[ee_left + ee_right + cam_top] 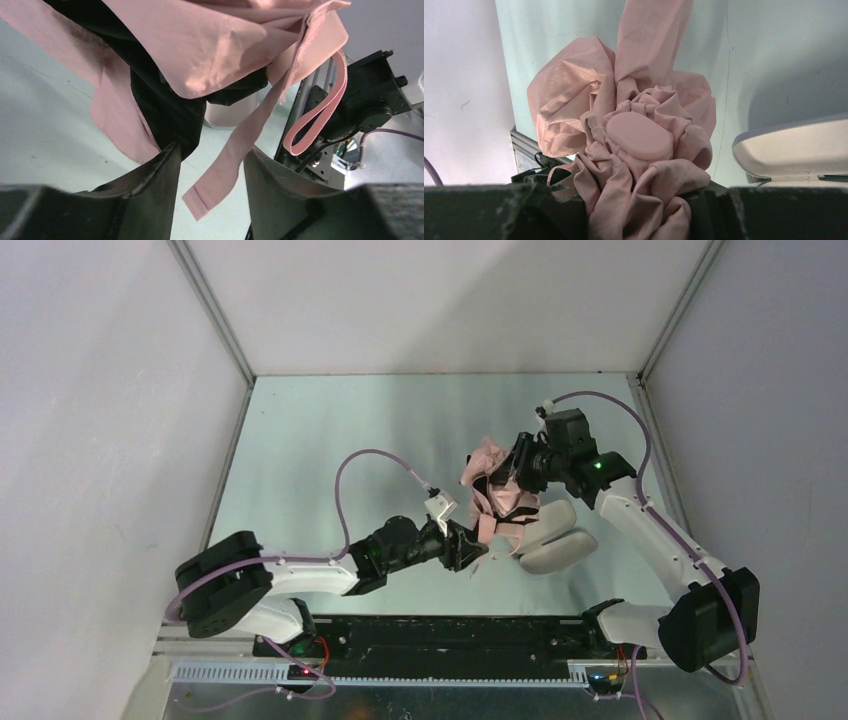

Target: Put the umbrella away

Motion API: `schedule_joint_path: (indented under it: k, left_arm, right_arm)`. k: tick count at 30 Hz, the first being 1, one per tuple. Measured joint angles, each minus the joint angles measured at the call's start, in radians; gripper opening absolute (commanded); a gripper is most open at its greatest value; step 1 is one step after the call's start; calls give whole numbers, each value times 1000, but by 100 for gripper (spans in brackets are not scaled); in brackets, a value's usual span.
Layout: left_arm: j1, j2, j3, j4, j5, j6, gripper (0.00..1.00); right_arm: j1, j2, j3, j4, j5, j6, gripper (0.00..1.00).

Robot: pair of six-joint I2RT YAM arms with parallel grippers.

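A pale green table (pixel 330 440) is lying between plain white walls, and both arms are working over its middle. The right gripper (pixel 639 217) is clamping the umbrella (pixel 639 135) off the surface: bunched salmon-pink fabric is filling the gap between its jaws, with the oval pink cap sitting just ahead of the fingertips and loose folds spilling out beyond and to both sides. The left gripper (pixel 210 150) is closing, its jaws still spread and nothing pinched. The canopy is hanging above them, and its narrow closure strip (pixel 225 160) is dangling down into the gap between the fingers, apparently touching neither. The looped wrist strap (pixel 320 112) is drooping off to the outer side of the right-hand finger.

As a judgement, the task is sitting partway through. The umbrella is collapsed and in hand, but its fabric is flaring loose, not wrapped, and the strip is not fastened. The pale case (pixel 794 150) is lying open on the table beside the right jaws, with nothing in it that shows, so the tidying and stowing are looking like the work left.
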Motion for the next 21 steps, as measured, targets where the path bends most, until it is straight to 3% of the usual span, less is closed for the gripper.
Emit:
schedule_joint_path:
  k: [6,11,21]
  left_arm:
    - [-3,35,0,85,39,0,4]
    - [-6,-9,4,44,91,10,0]
    - [51,-294,218,-622,135,123,0]
  right_arm:
    - [-14,-7,2,-10,-8,-1,0]
    - [-35,-8,2,-43,-6,-8,0]
    - [-43,-8,2,-105,46,-87,0]
